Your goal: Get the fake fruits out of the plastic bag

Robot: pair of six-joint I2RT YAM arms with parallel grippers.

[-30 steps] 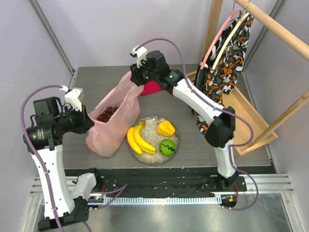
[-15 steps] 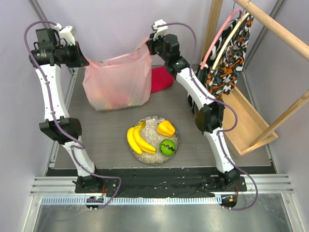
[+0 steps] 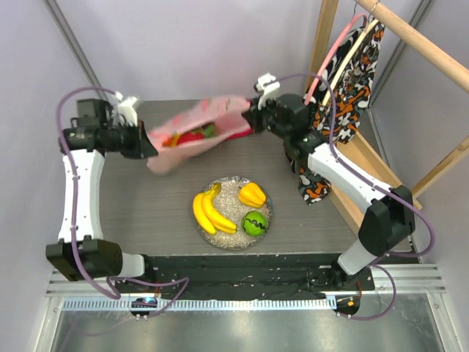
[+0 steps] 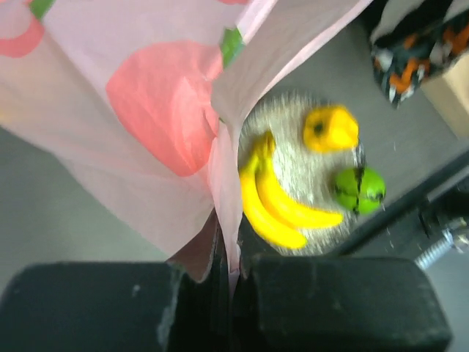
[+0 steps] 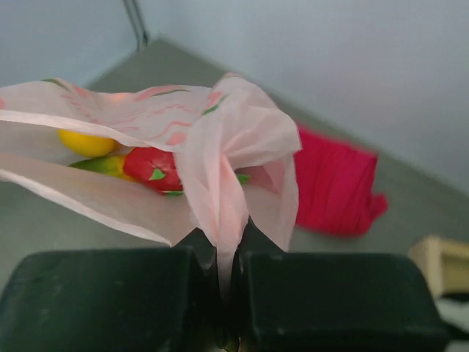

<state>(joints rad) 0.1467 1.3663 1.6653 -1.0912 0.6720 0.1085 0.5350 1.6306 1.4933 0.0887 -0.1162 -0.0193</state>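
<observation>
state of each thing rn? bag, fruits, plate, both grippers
plastic bag: held up, stretched sideways between both grippers
left gripper: fingers shut on plastic bag
right gripper: fingers shut on plastic bag
dragon fruit: inside the bag
bananas: out, on plate
small watermelon: out, on plate
yellow pepper piece: out, on plate
plate: flat on table

The plastic bag (image 3: pixel 194 136) is translucent pale pink, and a red, green-flecked dragon fruit (image 5: pixel 154 169) and a yellow fruit (image 5: pixel 86 143) show through it. On the near side, the glittery clear plate (image 3: pixel 233 189) carries yellow bananas (image 3: pixel 209 213), a yellow-orange pepper piece (image 3: pixel 252 194) and a small watermelon (image 3: pixel 254 223). At far right is a black, white and orange patterned cloth (image 3: pixel 344 95).
</observation>
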